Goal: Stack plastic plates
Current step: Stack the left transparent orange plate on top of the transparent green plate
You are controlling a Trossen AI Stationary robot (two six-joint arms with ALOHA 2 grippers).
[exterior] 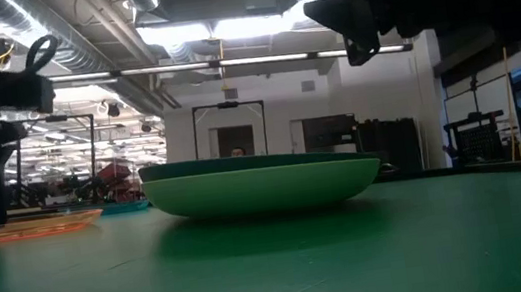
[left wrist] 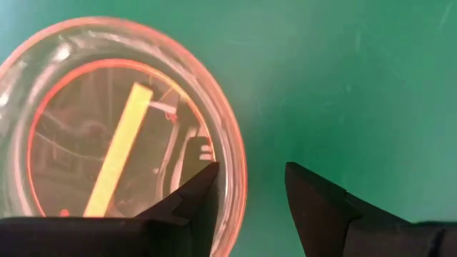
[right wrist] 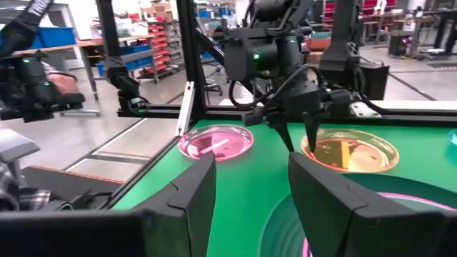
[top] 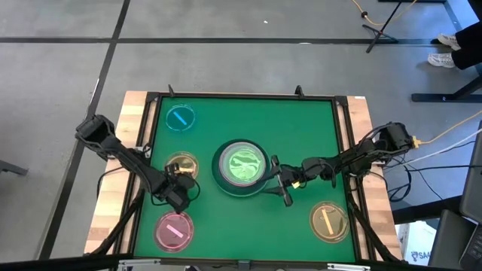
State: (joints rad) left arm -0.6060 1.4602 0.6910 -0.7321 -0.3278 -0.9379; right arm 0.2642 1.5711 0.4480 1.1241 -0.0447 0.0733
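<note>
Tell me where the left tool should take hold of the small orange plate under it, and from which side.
Grip the raised rim of the small orange plate from above, probably at the edge nearest the left tool. The plate lies flat on the green mat, so only its thin upright lip offers a hold. The left wrist view shows the open fingers already straddling that lip, one inside and one outside.

We read this as a robotics lab or industrial workshop. The green-covered, black-framed table (top: 316,135) stands on a grey concrete floor (top: 226,68) marked with dark lines. Overhead we see silver ventilation ducts (exterior: 64,36) and bright strip ceiling lights (exterior: 225,28). Beyond the table stand shelving racks with blue storage bins (right wrist: 61,36), and black camera stand legs (top: 388,26) rest on the floor.
</note>
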